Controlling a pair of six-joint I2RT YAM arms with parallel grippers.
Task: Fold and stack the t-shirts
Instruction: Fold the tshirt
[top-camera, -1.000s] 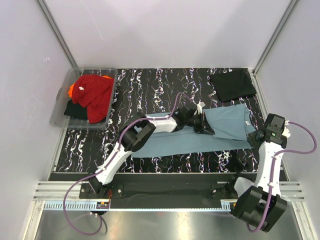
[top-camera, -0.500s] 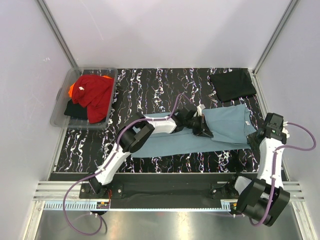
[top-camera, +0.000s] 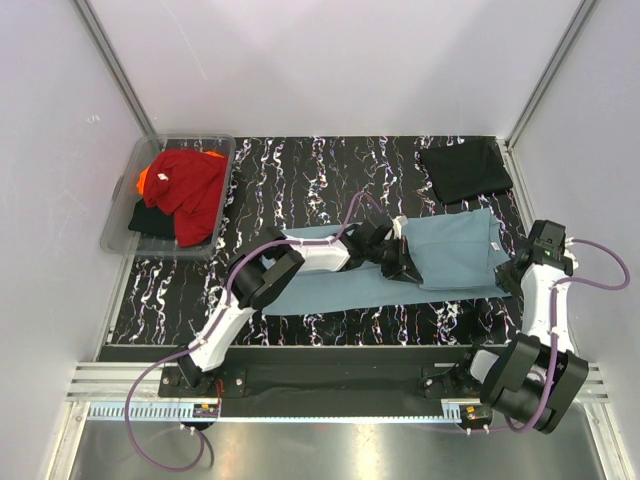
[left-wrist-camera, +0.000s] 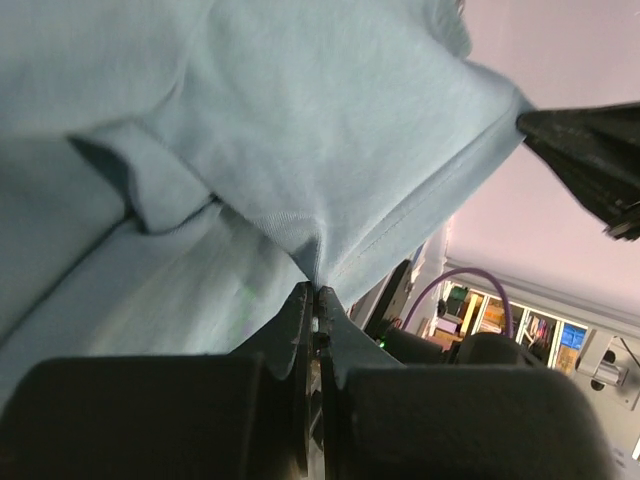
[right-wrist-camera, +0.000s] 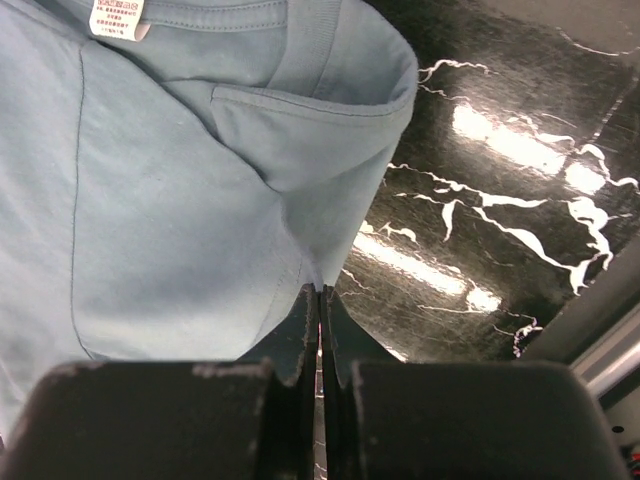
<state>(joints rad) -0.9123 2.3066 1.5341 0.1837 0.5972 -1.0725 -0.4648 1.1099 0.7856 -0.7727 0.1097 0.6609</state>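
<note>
A teal-blue t-shirt lies across the middle of the marble table, its right part folded over toward the left. My left gripper is shut on an edge of that shirt near its middle. At the shirt's right edge my right gripper is shut on a hem, close to the collar label. A folded black t-shirt rests at the back right. Red, orange and black shirts fill the tub.
A clear plastic tub stands at the back left. The black marble tabletop ends at a metal rail in front. Frame posts and white walls close in the sides and back.
The left gripper has carried the shirt's folded right part a little toward the front. The left gripper drew slightly toward the front and the right gripper sank a little at the right edge.
</note>
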